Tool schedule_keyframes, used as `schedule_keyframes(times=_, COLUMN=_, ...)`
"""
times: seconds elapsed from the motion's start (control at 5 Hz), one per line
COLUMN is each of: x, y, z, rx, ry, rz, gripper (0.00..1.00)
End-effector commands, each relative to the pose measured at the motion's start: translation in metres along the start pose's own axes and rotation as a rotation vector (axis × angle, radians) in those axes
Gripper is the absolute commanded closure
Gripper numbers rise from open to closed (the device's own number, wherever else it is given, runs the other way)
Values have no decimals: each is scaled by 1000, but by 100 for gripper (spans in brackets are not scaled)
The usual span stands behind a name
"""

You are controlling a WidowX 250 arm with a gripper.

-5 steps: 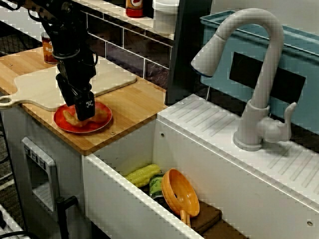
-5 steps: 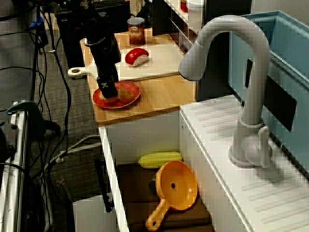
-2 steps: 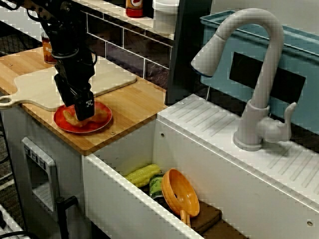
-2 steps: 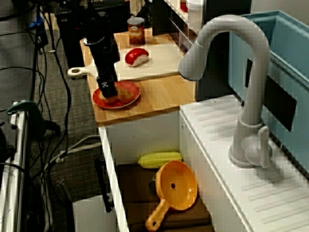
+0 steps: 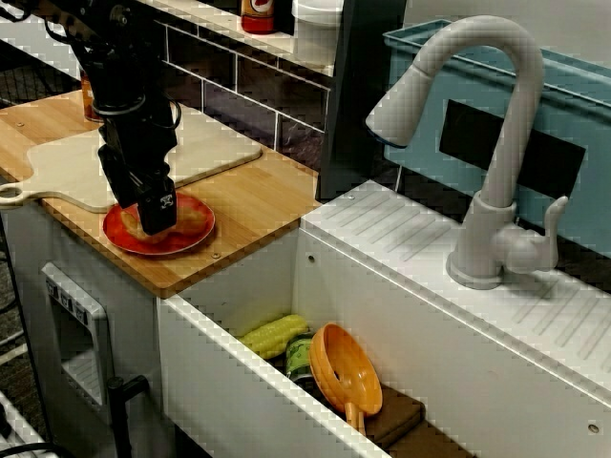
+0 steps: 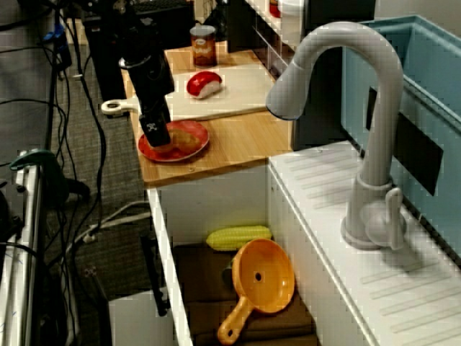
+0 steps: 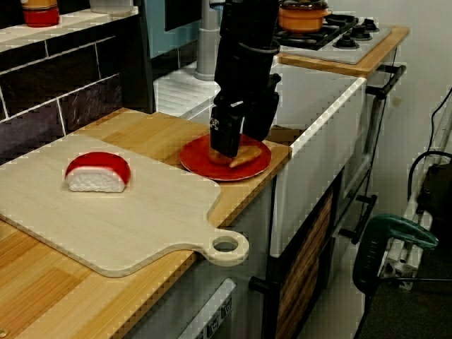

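In the front view, the black gripper hangs straight down from its arm over a red plate near the front edge of the wooden counter. Its fingertips are right at a golden-brown piece of toy food on that plate. The piece shows mostly on the sink side of the nearer finger, so it lies under the gripper and slightly toward the sink, where a corn cob and an orange strainer rest at the bottom. In the high view over the faucet, the gripper covers the plate's floor-side half. The food piece sticks out from beneath it toward the plate's middle, and its length seems to run across the plate toward the wall. A pale cutting board carrying a red-and-white sushi piece lies just behind the plate, apart from the gripper. In the view along the counter from the board's end, the gripper has one finger low on the plate and the other set apart beside it, with the food piece lying flat between and below them. The fingers look spread around it, but I cannot tell whether they press on it. The board and sushi sit well clear on the near side.
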State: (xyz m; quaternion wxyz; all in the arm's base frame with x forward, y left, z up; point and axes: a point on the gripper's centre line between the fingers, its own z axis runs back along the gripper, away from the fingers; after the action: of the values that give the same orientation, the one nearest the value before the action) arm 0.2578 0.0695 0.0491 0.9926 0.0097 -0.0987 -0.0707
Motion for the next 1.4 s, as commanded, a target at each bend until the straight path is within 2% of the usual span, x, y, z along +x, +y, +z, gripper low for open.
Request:
schedule_keyframes(times=0.0, x=4, y=5, z=5, rx=33, ry=-31, rz=19, gripper=0)
schedule_keyframes(times=1.2, x=0, y=4, z=-15, rx=83, ry=-11, rz=68, gripper=0)
